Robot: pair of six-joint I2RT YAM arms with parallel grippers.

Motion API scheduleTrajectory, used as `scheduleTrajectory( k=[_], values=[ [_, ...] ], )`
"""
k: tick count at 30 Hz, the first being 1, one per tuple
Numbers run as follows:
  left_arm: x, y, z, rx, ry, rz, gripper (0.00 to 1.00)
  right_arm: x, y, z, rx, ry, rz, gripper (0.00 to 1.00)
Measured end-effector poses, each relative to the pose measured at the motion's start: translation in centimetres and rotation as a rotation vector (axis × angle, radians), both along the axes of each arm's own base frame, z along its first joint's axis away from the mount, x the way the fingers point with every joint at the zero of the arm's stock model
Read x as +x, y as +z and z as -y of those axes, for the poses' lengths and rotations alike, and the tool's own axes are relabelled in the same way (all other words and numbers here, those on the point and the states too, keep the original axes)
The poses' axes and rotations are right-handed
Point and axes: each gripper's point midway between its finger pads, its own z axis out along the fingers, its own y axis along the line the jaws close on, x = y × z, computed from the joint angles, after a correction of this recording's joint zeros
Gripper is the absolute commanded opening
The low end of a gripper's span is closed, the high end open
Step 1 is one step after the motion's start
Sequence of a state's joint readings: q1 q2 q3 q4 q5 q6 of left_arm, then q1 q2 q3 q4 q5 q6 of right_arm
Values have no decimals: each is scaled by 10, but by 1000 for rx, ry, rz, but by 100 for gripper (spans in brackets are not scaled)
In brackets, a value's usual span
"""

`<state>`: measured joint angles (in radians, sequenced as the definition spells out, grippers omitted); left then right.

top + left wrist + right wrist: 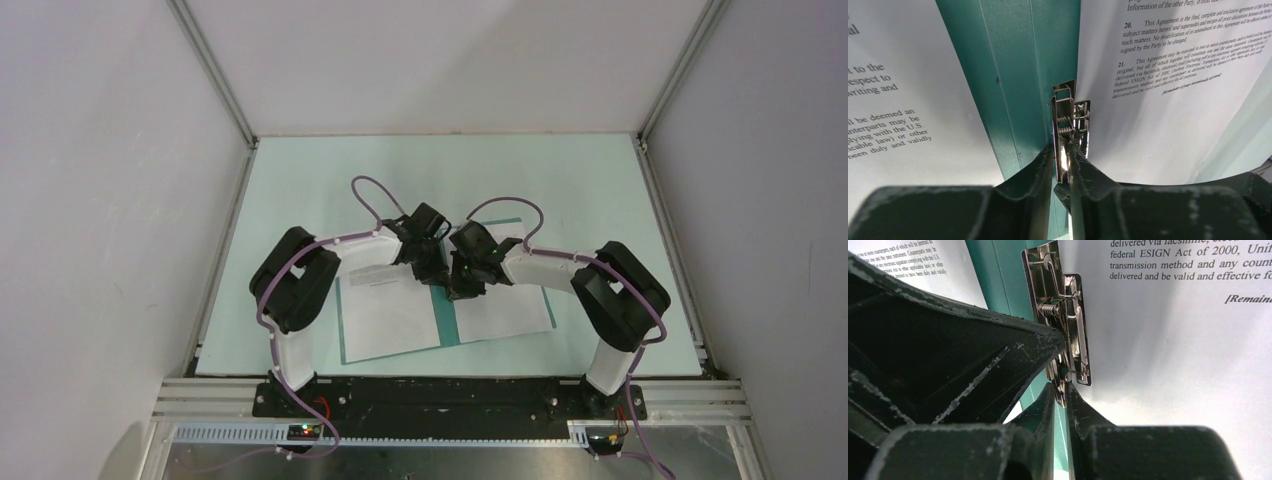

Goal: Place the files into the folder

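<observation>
The teal folder (pixel 342 335) lies open on the table, with one of the files (pixel 390 315) on its left half and the other (pixel 505 312) on its right half. At the spine stands the metal clip (pixel 1068 112), its spring showing. My left gripper (pixel 437 272) is closing on the clip's upright lever, which stands between the jaws (pixel 1064 156). My right gripper (pixel 1062 390) pinches the clip's (pixel 1063 305) near end from the other side (pixel 462 290). The right sheet (pixel 1158 115) curves up beside the clip.
The two arms meet nose to nose over the folder's spine; in the right wrist view the left gripper's finger (pixel 973 350) fills the left side. A pale green mat (pixel 300 180) covers the table, with white walls and metal rails (pixel 210 60) around it.
</observation>
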<state>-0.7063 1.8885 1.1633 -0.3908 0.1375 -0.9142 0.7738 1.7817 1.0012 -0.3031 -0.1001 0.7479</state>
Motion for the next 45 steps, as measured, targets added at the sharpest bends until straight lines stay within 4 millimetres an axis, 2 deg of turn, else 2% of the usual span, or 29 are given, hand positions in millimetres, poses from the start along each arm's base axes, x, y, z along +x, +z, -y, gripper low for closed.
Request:
scheduleTrajectory(
  k=[4, 7, 11, 17, 24, 36, 45],
  values=[
    [-2, 0, 1, -5, 0, -5, 2, 0, 0, 0, 3, 0, -3, 1],
    [-1, 0, 2, -12, 16, -8, 0, 0, 0, 0, 6, 1, -4, 3],
    [-2, -2, 2, -21, 40, -15, 0, 0, 2, -1, 15, 6, 1, 15],
    [-3, -3, 0, -31, 79, -20, 0, 0, 8, -4, 38, 14, 25, 25],
    [-3, -5, 0, -35, 99, -23, 0, 0, 10, -6, 89, 11, 48, 24],
    [-3, -5, 2, -43, 119, -34, 0, 1, 9, -2, 198, -62, 45, 14],
    [-3, -7, 4, -52, 123, -45, 0, 0, 10, 2, 228, -97, 45, 18]
  ],
)
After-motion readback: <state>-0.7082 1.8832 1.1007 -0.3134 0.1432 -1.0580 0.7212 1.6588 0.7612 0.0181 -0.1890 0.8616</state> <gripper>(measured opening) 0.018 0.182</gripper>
